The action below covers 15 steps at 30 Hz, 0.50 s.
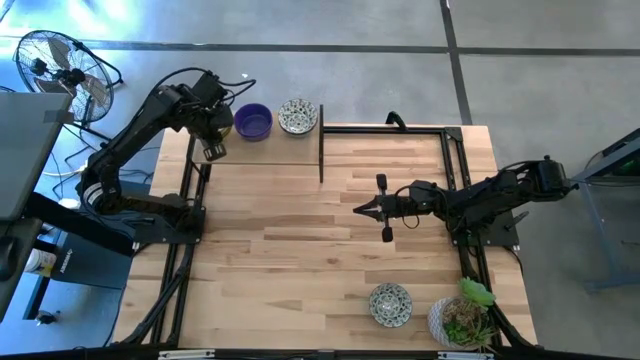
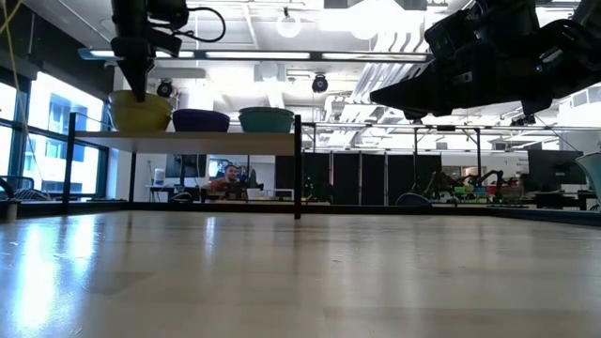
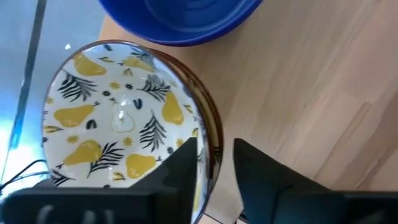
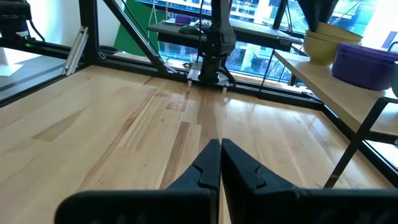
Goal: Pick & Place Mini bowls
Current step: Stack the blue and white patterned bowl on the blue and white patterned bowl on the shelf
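A pear-patterned mini bowl (image 3: 118,118), yellow outside (image 2: 141,113), sits in another yellow bowl at the left end of a raised wooden shelf (image 1: 270,152) on the table's far left. My left gripper (image 3: 214,146) points down over the bowl's rim, open, with one finger inside the bowl and one outside. A purple mini bowl (image 1: 253,122) and a floral mini bowl (image 1: 298,116) sit beside it on the shelf. Another floral mini bowl (image 1: 390,303) lies on the table near the front edge. My right gripper (image 1: 360,209) hovers level over the table's middle, shut on nothing. My left gripper straddles the pear bowl's rim (image 3: 210,134) from above. One finger (image 3: 180,168) is over the inside and the other (image 3: 261,174) is outside, with bare wood showing beside it. I cannot tell whether either finger touches the rim. The bowl rests in the other yellow bowl on the shelf.
A white pot with a green plant (image 1: 462,320) stands at the front right corner. A black upright post (image 1: 321,150) marks the shelf's right end, and a black frame (image 1: 450,160) runs along the table's far and right sides. Bare wood lies across the middle.
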Each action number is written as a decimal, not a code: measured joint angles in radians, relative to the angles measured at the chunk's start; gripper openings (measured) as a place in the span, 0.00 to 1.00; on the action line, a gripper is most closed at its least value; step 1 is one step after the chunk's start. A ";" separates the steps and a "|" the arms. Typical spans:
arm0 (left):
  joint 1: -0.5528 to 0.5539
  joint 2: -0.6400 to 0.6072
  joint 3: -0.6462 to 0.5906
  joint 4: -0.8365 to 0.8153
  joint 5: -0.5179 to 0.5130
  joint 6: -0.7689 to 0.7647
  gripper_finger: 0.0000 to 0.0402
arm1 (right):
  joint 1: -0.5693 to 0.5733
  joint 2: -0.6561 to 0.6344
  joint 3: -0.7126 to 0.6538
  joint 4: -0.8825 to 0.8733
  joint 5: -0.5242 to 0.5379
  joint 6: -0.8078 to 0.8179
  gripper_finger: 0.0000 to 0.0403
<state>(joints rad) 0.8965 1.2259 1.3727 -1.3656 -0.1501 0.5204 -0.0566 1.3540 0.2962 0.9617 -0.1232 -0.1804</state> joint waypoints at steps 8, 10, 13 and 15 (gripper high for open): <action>0.000 -0.034 0.000 -0.017 0.016 0.029 0.41 | 0.000 0.000 0.000 0.000 0.000 0.000 0.00; 0.000 -0.051 0.000 -0.013 0.017 0.036 0.42 | 0.000 0.000 0.000 0.000 0.000 0.000 0.00; 0.000 -0.074 0.000 0.002 0.020 0.045 0.43 | 0.000 0.000 0.000 0.000 0.000 0.000 0.00; 0.000 -0.087 0.000 0.017 0.041 0.047 0.43 | 0.000 0.000 0.000 0.000 0.000 0.000 0.00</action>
<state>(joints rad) 0.8963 1.1386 1.3732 -1.3490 -0.1087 0.5675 -0.0566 1.3540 0.2962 0.9619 -0.1230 -0.1802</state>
